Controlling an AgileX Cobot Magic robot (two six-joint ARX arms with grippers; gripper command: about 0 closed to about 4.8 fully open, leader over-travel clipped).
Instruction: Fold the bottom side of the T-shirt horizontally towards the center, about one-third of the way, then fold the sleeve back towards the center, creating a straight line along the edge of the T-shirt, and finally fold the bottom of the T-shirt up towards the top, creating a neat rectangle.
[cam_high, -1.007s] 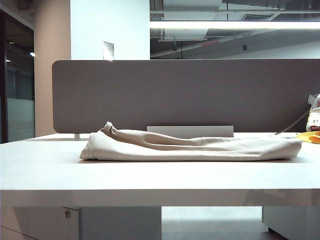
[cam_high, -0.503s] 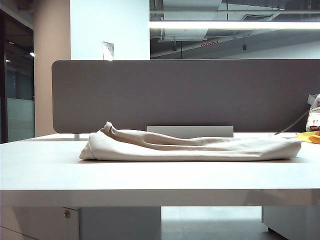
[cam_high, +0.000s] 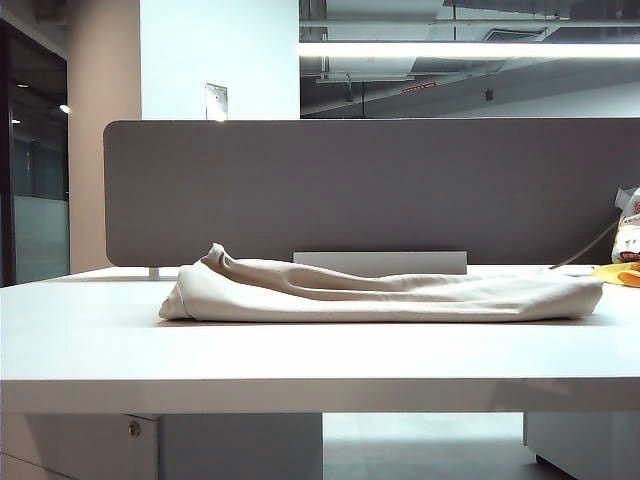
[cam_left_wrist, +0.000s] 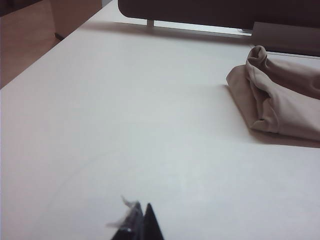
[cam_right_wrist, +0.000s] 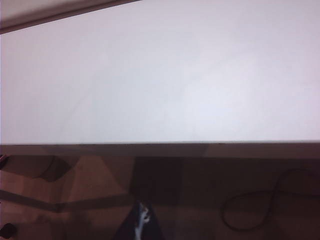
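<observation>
The beige T-shirt (cam_high: 385, 292) lies folded into a long, low bundle across the middle of the white table (cam_high: 300, 360), in front of the grey partition (cam_high: 370, 190). The left gripper (cam_left_wrist: 141, 223) hovers over bare tabletop, jaws closed on nothing, well apart from the shirt. The right gripper (cam_right_wrist: 141, 220) sits beyond the table's edge, jaws likewise closed and empty.
</observation>
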